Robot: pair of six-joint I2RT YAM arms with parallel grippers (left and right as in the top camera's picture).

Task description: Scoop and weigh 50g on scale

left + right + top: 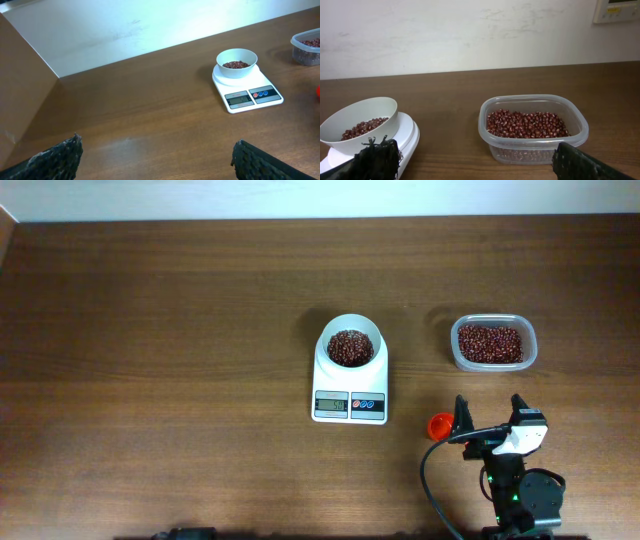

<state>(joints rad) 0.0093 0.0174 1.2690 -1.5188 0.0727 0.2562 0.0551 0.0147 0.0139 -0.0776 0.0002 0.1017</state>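
Scale [349,380] sits on the table [150,330] a little right of centre, with its display and three buttons on the near side. Its white bowl [351,345] stands on the far part of the base and holds a shallow layer of red-brown beans [350,347]. Display digits are too small to read.

Clear tub [493,343] of the same beans is to the right of the scale and apart from it, slightly farther back.

Right gripper [489,405] is near the table's near edge, right of the scale and nearer than the tub — fingers spread wide, nothing between them. A small orange-red object [438,425] lies just left of its left finger; contact cannot be told.

Left gripper [156,145] shows only in its own wrist view — both fingers wide apart with bare table between, the scale far off to the right.
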